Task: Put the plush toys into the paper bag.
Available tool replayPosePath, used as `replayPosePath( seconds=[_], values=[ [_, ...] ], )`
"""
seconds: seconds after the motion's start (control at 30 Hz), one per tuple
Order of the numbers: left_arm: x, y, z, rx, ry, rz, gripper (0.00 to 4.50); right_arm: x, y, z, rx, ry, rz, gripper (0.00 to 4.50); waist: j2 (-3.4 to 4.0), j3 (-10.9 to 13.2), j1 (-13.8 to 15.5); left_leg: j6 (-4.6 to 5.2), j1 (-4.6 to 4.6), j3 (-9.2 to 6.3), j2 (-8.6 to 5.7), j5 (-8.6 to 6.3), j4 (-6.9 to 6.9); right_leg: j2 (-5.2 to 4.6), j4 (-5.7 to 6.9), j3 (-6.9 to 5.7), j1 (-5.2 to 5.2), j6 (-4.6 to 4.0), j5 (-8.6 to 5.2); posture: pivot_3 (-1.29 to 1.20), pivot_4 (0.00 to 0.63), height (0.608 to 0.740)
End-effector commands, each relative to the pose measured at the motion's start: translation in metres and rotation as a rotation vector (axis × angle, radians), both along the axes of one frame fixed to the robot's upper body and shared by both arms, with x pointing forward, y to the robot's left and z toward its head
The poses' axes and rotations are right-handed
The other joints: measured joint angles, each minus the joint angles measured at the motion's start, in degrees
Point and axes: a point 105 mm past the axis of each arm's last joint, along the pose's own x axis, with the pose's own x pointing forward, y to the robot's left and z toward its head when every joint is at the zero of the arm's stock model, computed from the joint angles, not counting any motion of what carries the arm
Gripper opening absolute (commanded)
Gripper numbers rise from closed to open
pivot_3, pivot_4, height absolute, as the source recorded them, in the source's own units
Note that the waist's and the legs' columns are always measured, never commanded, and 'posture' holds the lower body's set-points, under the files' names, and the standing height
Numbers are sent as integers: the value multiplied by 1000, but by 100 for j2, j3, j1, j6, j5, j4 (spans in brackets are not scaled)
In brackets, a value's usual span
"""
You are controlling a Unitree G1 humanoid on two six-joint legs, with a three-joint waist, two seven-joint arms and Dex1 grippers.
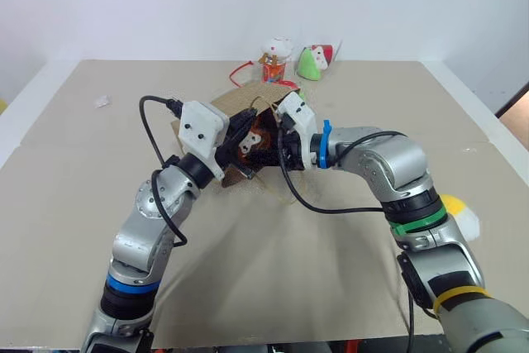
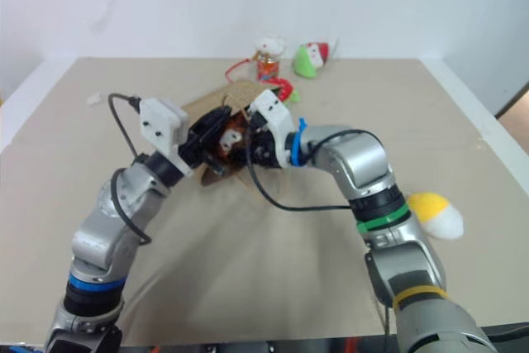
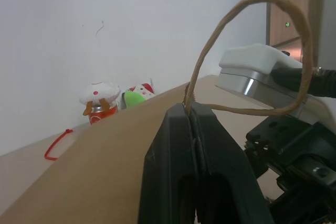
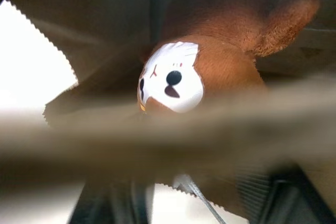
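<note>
1. Our left gripper (image 3: pixel 195 145), near the centre of the left eye view, has its two black fingers pressed together on the rim of the plain brown kraft paper bag (image 1: pixel 240 105), right where a thin tan looped cord handle (image 3: pixel 252 51) is rooted. We judge this hold is meant to keep the mouth lifted and spread so a toy can go in.

2. Our right gripper (image 1: pixel 277 150) sits at that mouth, just right of centre in the left eye view. We cannot tell from the pictures whether its fingers are parted or closed.

3. The brown plush monkey with the pale face (image 4: pixel 173 80) lies inside the bag, in the upper middle of the right wrist view. Its face is turned out toward the opening, past the zigzag-cut paper edge; one brown limb points to the upper right there. Its long axis seems to run from the mouth back into the bag.

4. The bag lies on the beige tabletop (image 1: pixel 83 163), its mouth facing us and its length running away toward the upper middle of the frame.

5. The rounded yellow-and-white plush toy (image 2: pixel 434 212) rests on the table at the right edge, well apart from the bag, so we judge the task about half done.
</note>
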Motion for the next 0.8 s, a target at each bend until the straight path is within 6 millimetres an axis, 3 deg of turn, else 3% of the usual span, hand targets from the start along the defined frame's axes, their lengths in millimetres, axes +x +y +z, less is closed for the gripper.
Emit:
replayPosePath(
  seconds=[0.03,0.13,0.3,0.4,0.5,0.7,0.8],
  values=[
    [2,3,13,-15,-50,12,0,3,-6,24,51,-109,-25,3537,0,0,1,0,0,0,0,0,0,0,0,0,0,0,0,0,150,740],
    [6,5,15,-28,-45,23,0,0,-10,27,64,-131,-34,4461,0,0,-3,0,0,1,-1,0,0,0,0,0,0,0,0,0,150,740],
    [7,6,14,-22,-41,28,0,-13,-36,38,74,-149,-29,4461,0,0,0,0,-1,-1,0,0,-3,0,0,0,0,-2,-2,0,150,740],
    [9,9,16,-24,-42,40,0,-39,-65,41,48,-135,50,4461,0,0,21,0,-2,0,-1,0,-3,-2,0,0,-1,-1,-2,0,150,740],
    [9,10,17,-24,-42,39,0,-52,-98,45,25,-119,27,4461,0,0,45,0,-10,-12,-14,0,-2,-16,-5,-9,2,6,-7,0,150,740],
    [5,9,12,-23,-27,27,0,-52,-187,50,-29,-100,-299,4461,0,1,9,8,-3,1,-16,-5,-2,-18,-10,2,4,11,-8,0,150,740],
    [2,6,10,-22,-23,18,0,-55,-226,34,-65,-89,-479,4461,0,1,16,7,1,-4,-12,-4,-2,-12,-8,-2,5,6,-6,0,150,740]
  ],
)
